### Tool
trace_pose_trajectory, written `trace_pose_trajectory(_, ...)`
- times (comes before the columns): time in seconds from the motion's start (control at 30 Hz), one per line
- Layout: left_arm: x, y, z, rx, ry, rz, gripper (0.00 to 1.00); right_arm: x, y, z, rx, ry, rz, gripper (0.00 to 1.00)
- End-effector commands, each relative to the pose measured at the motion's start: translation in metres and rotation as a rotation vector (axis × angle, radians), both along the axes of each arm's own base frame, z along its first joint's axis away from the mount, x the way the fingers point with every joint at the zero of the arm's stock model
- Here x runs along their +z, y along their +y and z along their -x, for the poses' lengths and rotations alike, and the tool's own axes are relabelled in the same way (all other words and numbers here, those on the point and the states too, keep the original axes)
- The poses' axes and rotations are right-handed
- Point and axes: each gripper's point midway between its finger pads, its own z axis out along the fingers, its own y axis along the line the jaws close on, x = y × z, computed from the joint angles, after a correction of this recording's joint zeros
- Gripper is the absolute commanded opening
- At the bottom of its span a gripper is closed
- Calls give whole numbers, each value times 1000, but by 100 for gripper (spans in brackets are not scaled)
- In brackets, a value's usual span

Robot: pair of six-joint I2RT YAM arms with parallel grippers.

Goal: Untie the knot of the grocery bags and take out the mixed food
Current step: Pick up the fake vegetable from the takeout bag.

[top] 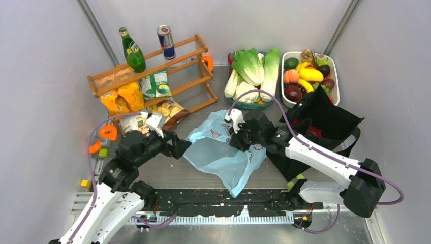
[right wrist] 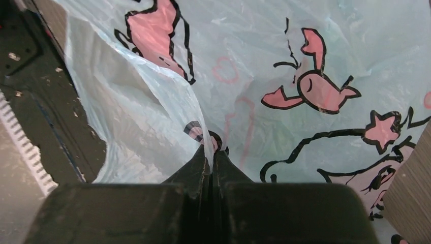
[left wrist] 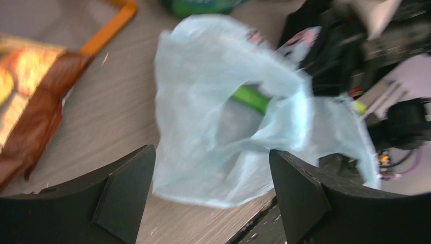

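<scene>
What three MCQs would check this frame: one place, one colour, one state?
1. Where is the fruit tray?
A. near left
B. far right
C. on the rack

2. What colour is the item inside the blue bag?
A. red
B. white
C. green

3. The right gripper is:
A. shut on the bag
B. open
C. shut on nothing

Answers:
1. B, it stands at the far right in the top view.
2. C, a green rod shows in the bag's mouth in the left wrist view.
3. A, its fingers pinch a fold of blue plastic.
</scene>
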Motion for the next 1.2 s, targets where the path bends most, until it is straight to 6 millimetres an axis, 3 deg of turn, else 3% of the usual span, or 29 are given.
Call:
trace_pose_trajectory(0.0, 85, -14, 32, -185, -206, 112, 87, 52, 27, 0, 46, -88, -187, 5)
trace_pose_trajectory(0.1, 100, -21, 42, -261, -264, 136, 95, 58, 28, 2, 49, -95, -201, 5)
trace_pose_trajectory(0.37, 96, -35, 14, -301, -284, 11, 100, 75, 28, 4, 59, -121, -234, 5)
trace_pose_trajectory(0.63, 35, -49, -14, -297, -88, -303, 100, 83, 23, 3, 53, -161, -239, 5)
trace_pose_trajectory(0.97, 8, -57, -23, -286, -14, -395, 99, 83, 17, 1, 43, -198, -228, 5)
trace_pose_trajectory(1.0, 7, -56, -24, -284, -12, -407, 94, 84, 16, 1, 41, -204, -230, 5)
trace_pose_trajectory(1.07, 5, -59, -23, -312, -8, -423, 67, 86, 15, 1, 36, -211, -231, 5)
trace_pose_trajectory(1.1, 2, -62, -21, -334, -2, -427, 44, 87, 14, 0, 26, -214, -233, 5)
trace_pose_trajectory(1.13, 2, -65, -20, -351, 0, -423, 13, 91, 13, 0, 20, -212, -238, 14)
trace_pose_trajectory(1.17, 2, -67, -19, -363, 3, -419, 0, 93, 14, 2, 21, -201, -244, 22)
